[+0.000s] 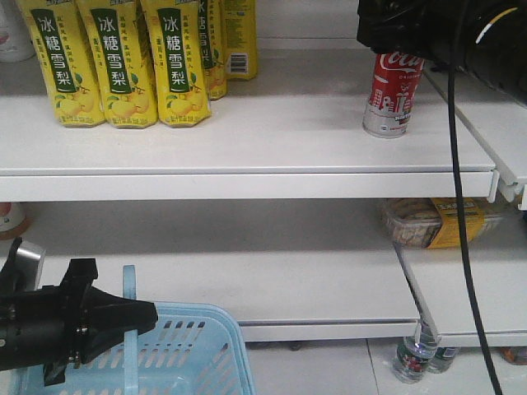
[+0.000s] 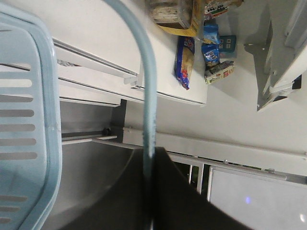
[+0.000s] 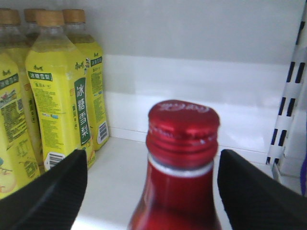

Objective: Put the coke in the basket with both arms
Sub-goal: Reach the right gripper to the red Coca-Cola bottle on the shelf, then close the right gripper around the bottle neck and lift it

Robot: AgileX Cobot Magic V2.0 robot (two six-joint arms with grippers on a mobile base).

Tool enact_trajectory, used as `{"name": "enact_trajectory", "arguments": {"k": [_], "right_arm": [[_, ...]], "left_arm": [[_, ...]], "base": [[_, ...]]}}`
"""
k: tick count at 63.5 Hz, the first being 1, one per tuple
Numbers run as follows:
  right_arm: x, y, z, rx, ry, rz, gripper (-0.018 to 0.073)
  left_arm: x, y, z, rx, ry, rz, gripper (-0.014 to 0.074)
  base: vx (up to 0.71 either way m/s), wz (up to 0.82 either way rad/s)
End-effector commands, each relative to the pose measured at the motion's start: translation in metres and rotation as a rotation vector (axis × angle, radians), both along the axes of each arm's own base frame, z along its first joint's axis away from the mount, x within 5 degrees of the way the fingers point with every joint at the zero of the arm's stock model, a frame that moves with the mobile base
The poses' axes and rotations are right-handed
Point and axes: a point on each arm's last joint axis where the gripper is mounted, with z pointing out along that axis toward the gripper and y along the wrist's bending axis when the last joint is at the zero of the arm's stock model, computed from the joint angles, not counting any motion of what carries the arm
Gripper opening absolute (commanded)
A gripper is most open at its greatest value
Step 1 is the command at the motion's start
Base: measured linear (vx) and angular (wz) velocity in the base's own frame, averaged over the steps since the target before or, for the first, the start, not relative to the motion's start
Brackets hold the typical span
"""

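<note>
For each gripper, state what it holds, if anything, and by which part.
The left gripper holds the basket by its swing handle. The right gripper holds nothing: its fingers stand open either side of the coke, below the cap.

Coke (image 1: 389, 95) upper right on the top shelf (image 1: 247, 140), my right gripper (image 3: 153, 191) flanking it, tea bottles (image 1: 123, 62) upper left, basket (image 1: 193, 350) lower left, handle (image 1: 129, 329) in my left gripper (image 1: 136, 317).

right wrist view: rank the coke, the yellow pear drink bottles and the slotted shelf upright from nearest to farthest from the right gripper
1. The coke, standing between the open fingers of the right gripper, not yet gripped.
2. The yellow pear drink bottles, to the left on the same shelf.
3. The slotted shelf upright, at the back right; its order against the bottles is close.
</note>
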Motion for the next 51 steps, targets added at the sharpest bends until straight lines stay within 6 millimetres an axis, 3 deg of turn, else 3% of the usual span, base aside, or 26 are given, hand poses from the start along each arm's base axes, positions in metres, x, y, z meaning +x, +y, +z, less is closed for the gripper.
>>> {"name": "enact_trajectory", "arguments": {"k": [1, 6, 10, 20, 37, 51], "right_arm": [[-0.006, -0.002, 0.029, 0.018, -0.132, 0.001, 0.0535], [-0.005, -0.002, 0.028, 0.016, -0.126, 0.001, 0.0471], [-0.004, -0.002, 0.027, 0.013, -0.115, 0.001, 0.0368], [-0.006, -0.002, 0.026, 0.006, -0.084, -0.001, -0.0008], [-0.025, -0.006, 0.035, -0.079, -0.057, 0.004, -0.0010], [-0.053, 0.011, 0.043, -0.225, -0.057, 0.095, -0.0006]], "left_arm": [[0.002, -0.003, 0.017, -0.092, -0.048, 0.003, -0.0006], [0.002, -0.003, 0.017, -0.092, -0.048, 0.003, -0.0006], [0.002, -0.003, 0.017, -0.092, -0.048, 0.003, -0.0006], [0.002, -0.003, 0.017, -0.092, -0.048, 0.003, -0.0006], [0.002, -0.003, 0.017, -0.092, -0.048, 0.003, -0.0006], [0.002, -0.003, 0.017, -0.092, -0.048, 0.003, -0.0006]], "base": [[0.00, 0.00], [0.00, 0.00], [0.00, 0.00], [0.00, 0.00], [0.00, 0.00], [0.00, 0.00]]}}
